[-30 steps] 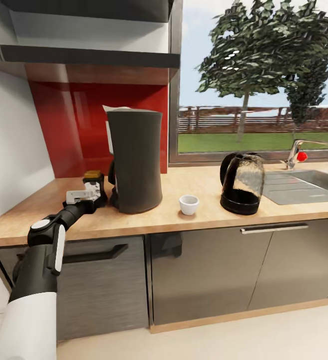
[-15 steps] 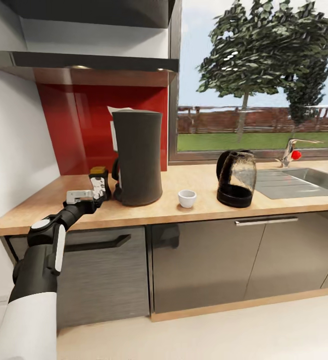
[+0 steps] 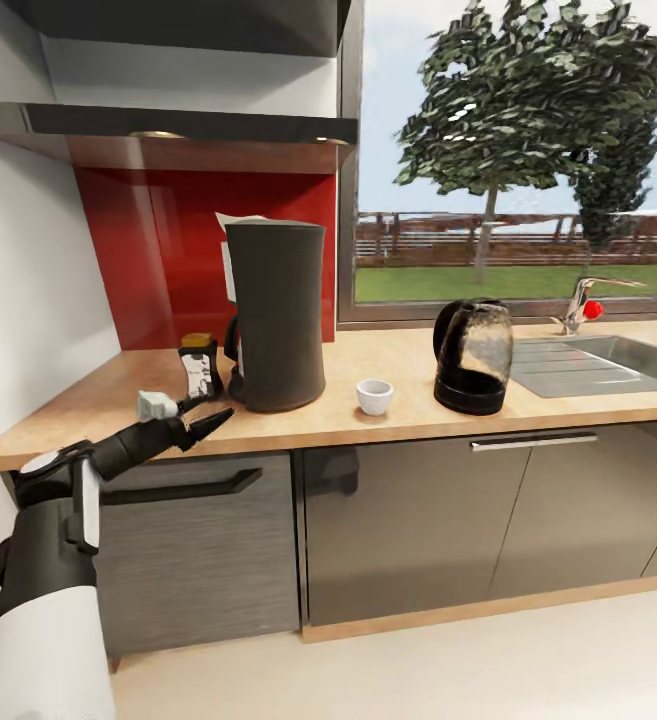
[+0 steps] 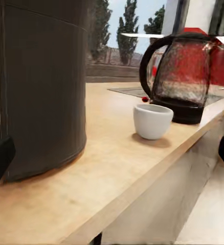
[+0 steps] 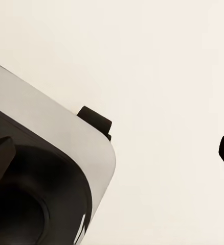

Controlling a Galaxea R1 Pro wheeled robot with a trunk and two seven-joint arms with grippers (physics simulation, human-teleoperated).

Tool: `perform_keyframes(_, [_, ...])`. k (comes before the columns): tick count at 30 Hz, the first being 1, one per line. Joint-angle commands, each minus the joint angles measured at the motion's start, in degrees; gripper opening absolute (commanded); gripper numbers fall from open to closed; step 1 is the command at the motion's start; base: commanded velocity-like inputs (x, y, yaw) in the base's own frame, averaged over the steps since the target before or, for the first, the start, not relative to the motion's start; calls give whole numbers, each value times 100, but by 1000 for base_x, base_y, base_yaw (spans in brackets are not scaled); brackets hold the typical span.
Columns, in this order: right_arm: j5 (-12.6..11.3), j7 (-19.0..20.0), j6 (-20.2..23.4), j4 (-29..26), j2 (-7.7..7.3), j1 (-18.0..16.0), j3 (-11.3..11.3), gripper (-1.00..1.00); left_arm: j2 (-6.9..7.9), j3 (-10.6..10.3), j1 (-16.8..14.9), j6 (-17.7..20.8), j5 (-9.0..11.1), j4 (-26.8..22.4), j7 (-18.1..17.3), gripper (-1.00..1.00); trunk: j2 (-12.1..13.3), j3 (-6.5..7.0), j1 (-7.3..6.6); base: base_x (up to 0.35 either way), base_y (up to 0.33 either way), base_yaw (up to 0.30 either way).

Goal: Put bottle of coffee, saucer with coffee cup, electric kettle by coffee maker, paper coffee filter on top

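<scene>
Left hand (image 3: 200,421) spread wide and empty, hovering at the front edge of the desk (image 3: 388,415). Coffee bottle (image 3: 199,366) standing upright just beyond the fingertips, beside the coffee maker (image 3: 275,314). Coffee cup (image 3: 374,396) and kettle (image 3: 472,356) farther off past the maker, nearer the right arm's side. Right hand (image 5: 112,148) also spread wide, gripping nothing.

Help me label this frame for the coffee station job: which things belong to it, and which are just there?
Belong to the job:
coffee maker
bottle of coffee
coffee cup
electric kettle
paper coffee filter, behind the maker's top
countertop

Just there:
sink
faucet
</scene>
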Motion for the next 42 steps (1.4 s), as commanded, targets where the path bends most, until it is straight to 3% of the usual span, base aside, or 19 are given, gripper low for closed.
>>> perform_keyframes(1, [-61,4,-19,-15,-5,-4,39,100,-21,47,-8,59,-44,21,-302,100,-3,-6,-1,0,0,0])
perform_keyframes(4, [-61,4,-19,-15,-5,-2,39,100,-100,69,-8,53,-44,109,-564,100,-3,-6,-1,0,0,0])
perform_keyframes(7, [-61,4,-19,-15,-5,-4,39,100,-405,70,-8,31,-58,369,-918,100,-3,-6,-1,0,0,0])
perform_keyframes(11, [-61,4,-19,-15,-5,-3,39,100,-558,-32,-8,17,-64,604,-1007,100,-3,-6,-1,0,0,0])
perform_keyframes(14, [-61,4,-19,-15,-5,-5,39,100,-644,-503,-8,-82,-66,1356,-1049,100,-3,-6,-1,0,0,0])
perform_keyframes(17, [-63,4,-23,-15,-5,-5,39,100,-666,-715,-8,-493,-63,2114,-1050,100,-3,-6,-1,0,0,0])
perform_keyframes(20, [-65,4,-26,-15,-5,-6,39,100,-674,-763,-8,-819,-62,2617,-1048,100,-3,-6,-1,0,0,0])
perform_keyframes(21, [-63,4,-27,-15,-5,-8,39,100,-680,-793,-8,-1217,-62,3290,-1040,100,-3,-6,-1,0,0,0])
perform_keyframes(25, [-66,3,-28,-15,-5,-7,37,100,-679,-809,-8,-1758,-75,4187,-996,100,-3,-6,-1,0,0,0])
perform_keyframes(26, [-68,0,-28,-15,-7,-8,30,100,-677,-810,-8,-2079,-90,4760,-795,100,-3,-6,-1,0,0,0])
perform_keyframes(28, [-69,-2,-28,-15,-10,-9,22,100,-674,-808,-8,-2348,-96,5191,-561,100,-3,-6,-1,0,0,0])
perform_keyframes(32, [-77,-1,-32,-15,-13,-9,4,100,-608,-801,-8,-3156,-103,6526,165,100,-3,-6,-1,0,0,0])
perform_keyframes(35, [-86,1,-39,-15,-24,-19,-6,100,-399,-798,-7,-3553,-94,7412,703,100,-3,-6,-1,0,0,0])
perform_keyframes(37, [-94,5,-42,-10,-32,-43,-14,100,-271,-798,71,-3690,-91,7660,994,100,-3,-6,-1,0,0,0])
perform_keyframes(42, [-123,25,-38,-7,-52,-148,-35,100,15,-794,904,-3868,-65,7869,1310,100,-3,-6,-1,0,0,0])
